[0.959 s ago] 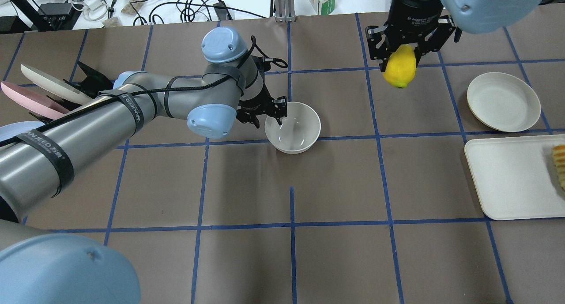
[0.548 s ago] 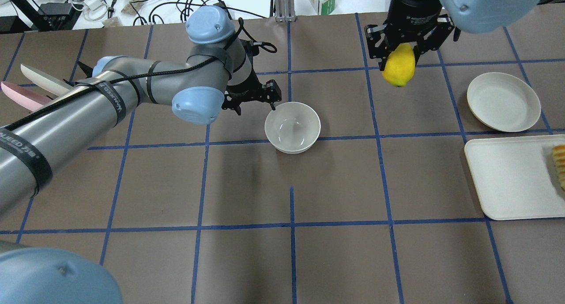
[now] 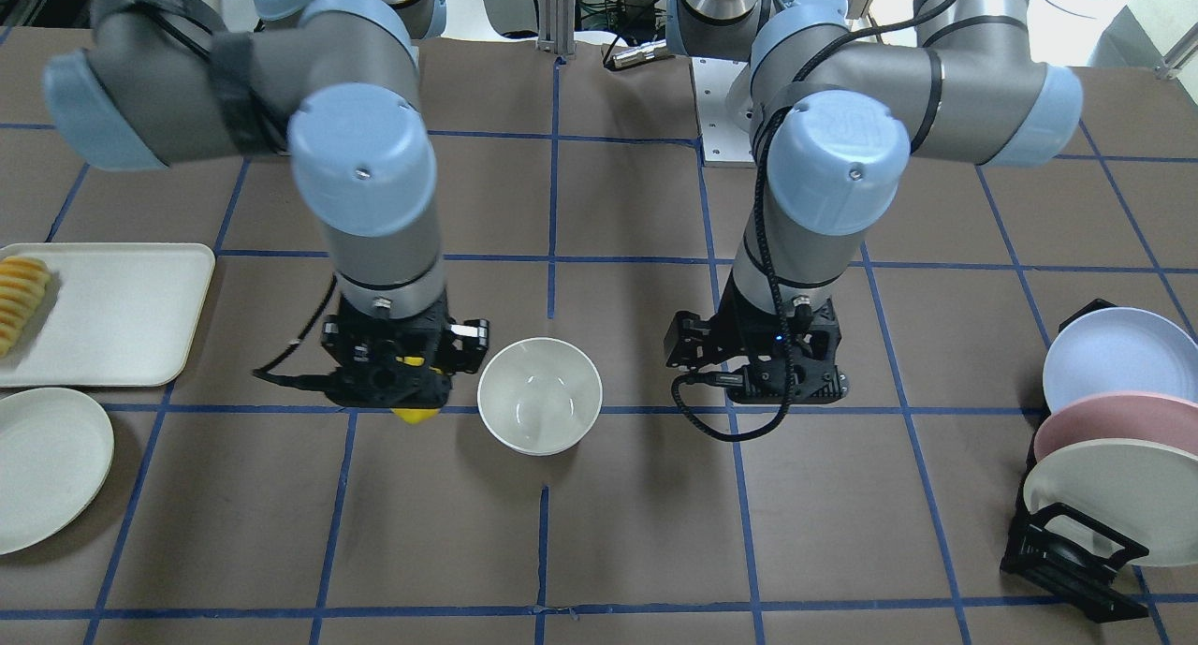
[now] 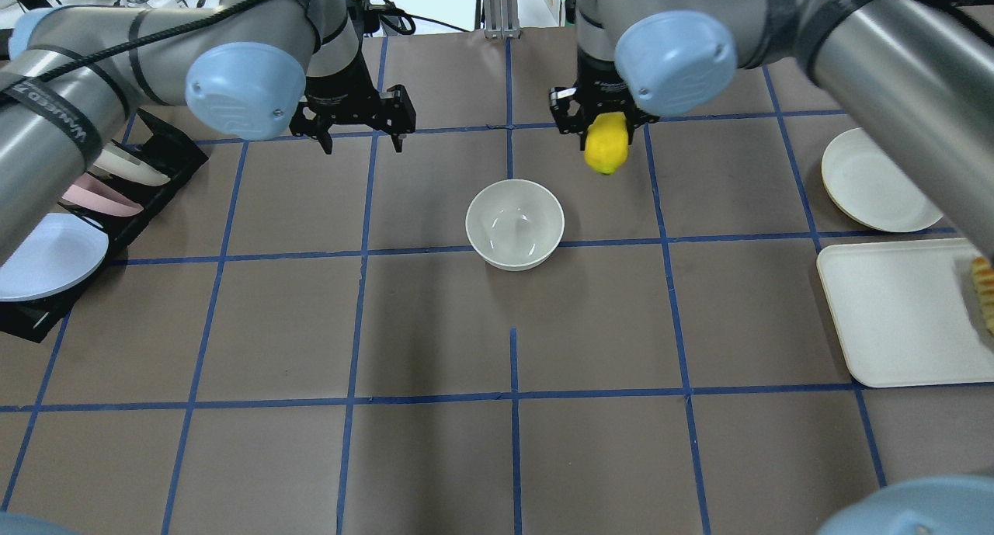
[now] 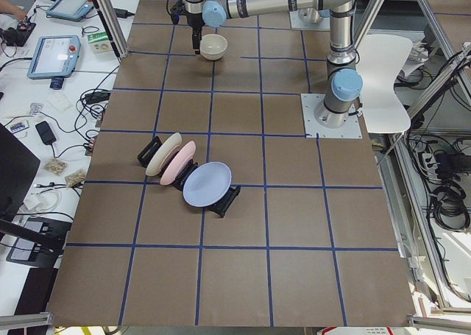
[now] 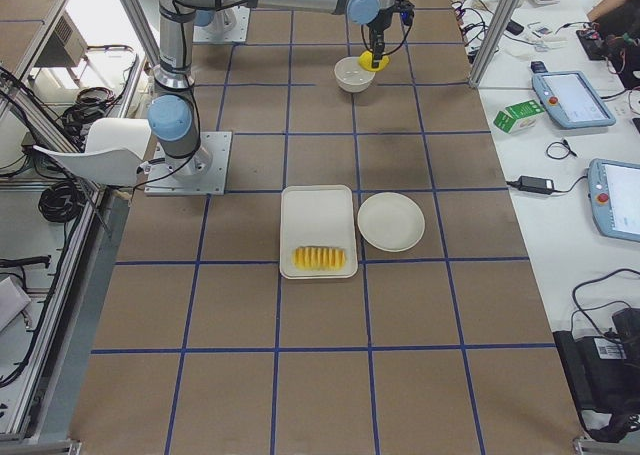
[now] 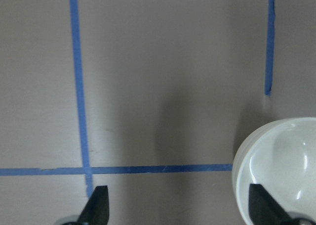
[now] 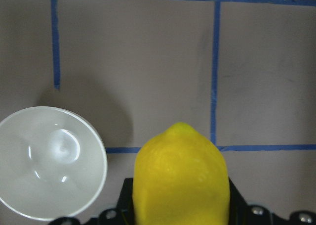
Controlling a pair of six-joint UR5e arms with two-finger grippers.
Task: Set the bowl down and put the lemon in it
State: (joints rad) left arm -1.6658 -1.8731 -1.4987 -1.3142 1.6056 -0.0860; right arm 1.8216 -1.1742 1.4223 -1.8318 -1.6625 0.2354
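Note:
The off-white bowl (image 4: 515, 224) stands upright and empty at the table's middle, with nothing touching it. It also shows in the front view (image 3: 540, 395). My right gripper (image 4: 604, 135) is shut on the yellow lemon (image 4: 606, 147) and holds it in the air just beyond and to the right of the bowl. In the right wrist view the lemon (image 8: 180, 175) hangs beside the bowl (image 8: 49, 160). My left gripper (image 4: 363, 143) is open and empty, off to the bowl's far left. In the left wrist view the bowl's rim (image 7: 276, 170) lies by the gripper's right fingertip.
A black rack (image 4: 93, 201) with blue, pink and cream plates stands at the left. A flat off-white plate (image 4: 877, 179) and a white tray (image 4: 901, 310) with ridged sliced food (image 4: 985, 290) lie at the right.
My right gripper has carried the lemon left to just beside the bowl. My left gripper has drawn back from the bowl's rim to the far left. The bowl has not moved.

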